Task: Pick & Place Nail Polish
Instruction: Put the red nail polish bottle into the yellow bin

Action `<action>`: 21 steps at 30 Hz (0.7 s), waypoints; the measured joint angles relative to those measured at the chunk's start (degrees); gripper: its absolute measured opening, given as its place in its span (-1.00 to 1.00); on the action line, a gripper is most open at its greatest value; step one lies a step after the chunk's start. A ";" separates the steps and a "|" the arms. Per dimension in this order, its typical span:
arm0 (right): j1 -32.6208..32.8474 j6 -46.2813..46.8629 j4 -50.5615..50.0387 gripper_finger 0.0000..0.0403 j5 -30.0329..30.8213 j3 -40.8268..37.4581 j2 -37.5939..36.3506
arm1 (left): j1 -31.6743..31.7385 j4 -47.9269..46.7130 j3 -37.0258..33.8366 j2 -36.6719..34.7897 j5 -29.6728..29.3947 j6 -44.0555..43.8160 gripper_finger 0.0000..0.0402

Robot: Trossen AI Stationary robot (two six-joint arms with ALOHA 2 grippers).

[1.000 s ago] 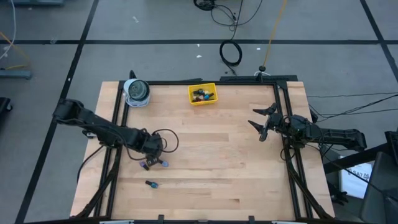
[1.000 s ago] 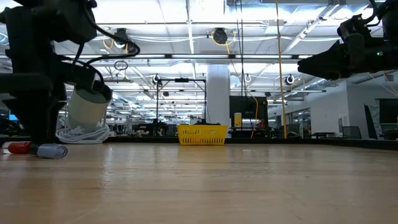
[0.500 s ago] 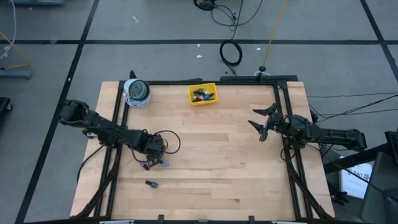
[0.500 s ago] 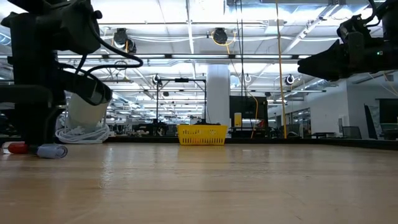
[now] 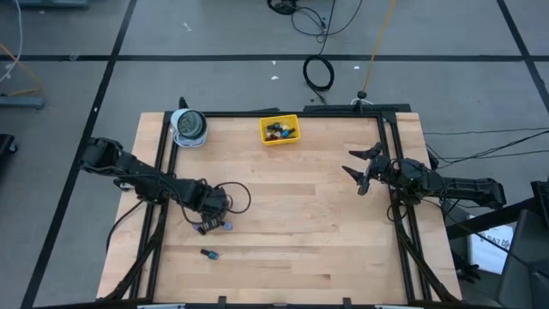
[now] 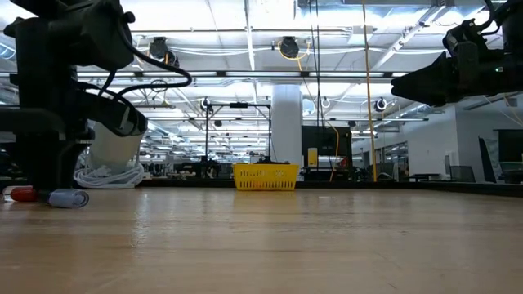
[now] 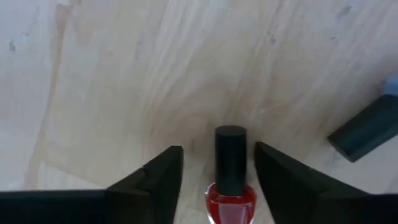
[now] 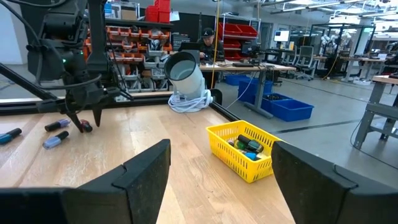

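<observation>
Where pale wood table (image 5: 300, 215) meets workshop, left claw (image 7: 217, 171) open astride red nail polish (image 7: 231, 186), not gripping.

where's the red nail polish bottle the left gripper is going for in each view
High view: not clear; hidden under the left gripper, left of table centre.
Low view: far left on the table, red nail polish bottle lying beside the arm.
Left wrist view: bottom centre, between the fingers, not yet pinched.
Right wrist view: small red spot below the far gripper.
Shared landmark: yellow tray.
</observation>
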 joint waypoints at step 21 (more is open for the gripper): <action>-0.02 0.02 0.00 0.33 0.00 0.00 0.00 | 0.00 1.56 1.09 -2.97 -7.23 0.66 -0.82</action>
